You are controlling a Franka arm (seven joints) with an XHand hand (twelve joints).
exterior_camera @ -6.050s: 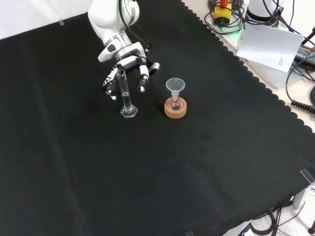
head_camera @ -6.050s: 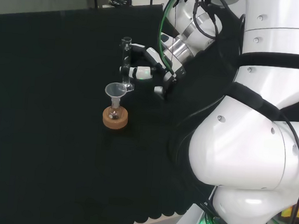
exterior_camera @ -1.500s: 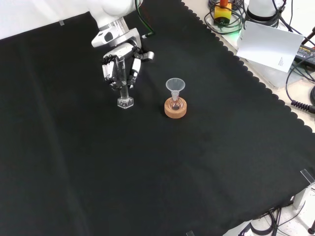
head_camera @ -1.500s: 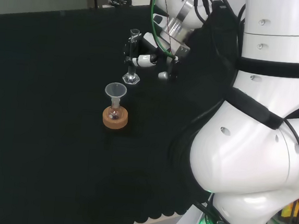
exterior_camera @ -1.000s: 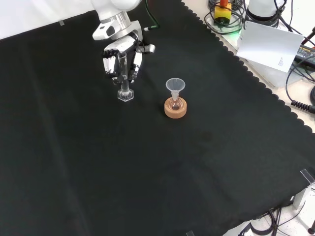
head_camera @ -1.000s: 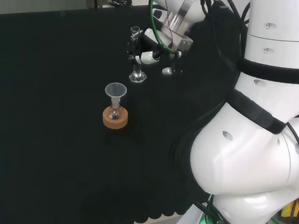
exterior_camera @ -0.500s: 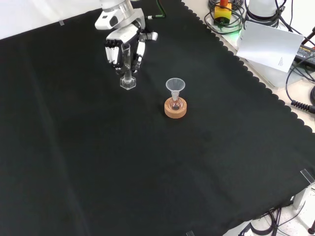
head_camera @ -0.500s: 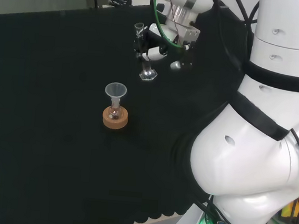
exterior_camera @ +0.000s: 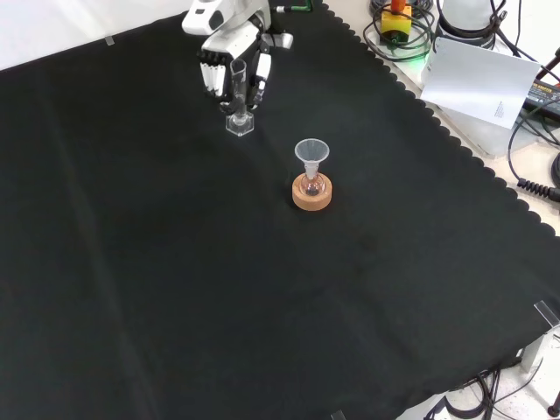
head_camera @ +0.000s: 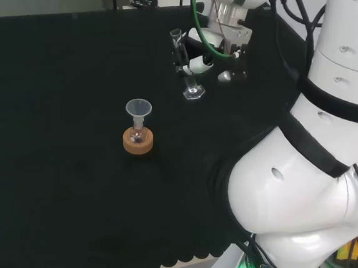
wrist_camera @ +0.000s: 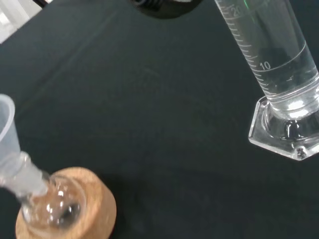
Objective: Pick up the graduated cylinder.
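Now the hand [exterior_camera: 234, 63] has its fingers curled round the cylinder [exterior_camera: 238, 98], gripping the tube around its middle and holding it clear of the cloth [exterior_camera: 262, 289] (in the head view it tilts a little). Its hexagonal foot hangs free below the fingers. Nearer the front camera and to the right stands a small flask [exterior_camera: 311, 186] in a cork ring [exterior_camera: 312, 196], a funnel [exterior_camera: 311, 154] in its neck.

My hand [exterior_camera: 234, 68] hangs near the far edge of the cloth in the front view, fingers [exterior_camera: 262, 72] pointing down and curled round the cylinder [exterior_camera: 238, 98], which it holds clear of the cloth. In the head view my hand [head_camera: 205, 62] reaches left from the arm's [head_camera: 315, 158] white links.
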